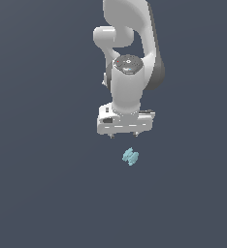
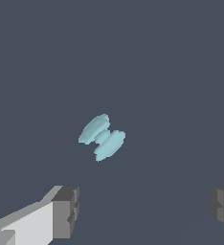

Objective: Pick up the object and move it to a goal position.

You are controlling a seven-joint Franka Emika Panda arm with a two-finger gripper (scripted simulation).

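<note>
The object [image 1: 130,156] is a tiny pale cyan, lumpy piece lying on the dark grey floor, just below the white hand in the exterior view. In the wrist view the object [image 2: 102,138] looks like two knobbly lobes joined by a narrow waist. My gripper [image 1: 123,135] hangs above the floor, apart from the object and holding nothing. In the wrist view the gripper [image 2: 145,208] is open. Its two grey fingertips [image 2: 66,210] stand wide apart, and the object lies ahead of them, outside the gap.
The white arm [image 1: 130,43] rises behind the hand in the exterior view. The flat dark grey floor [image 1: 42,193] fills the rest of both views. No goal marker shows.
</note>
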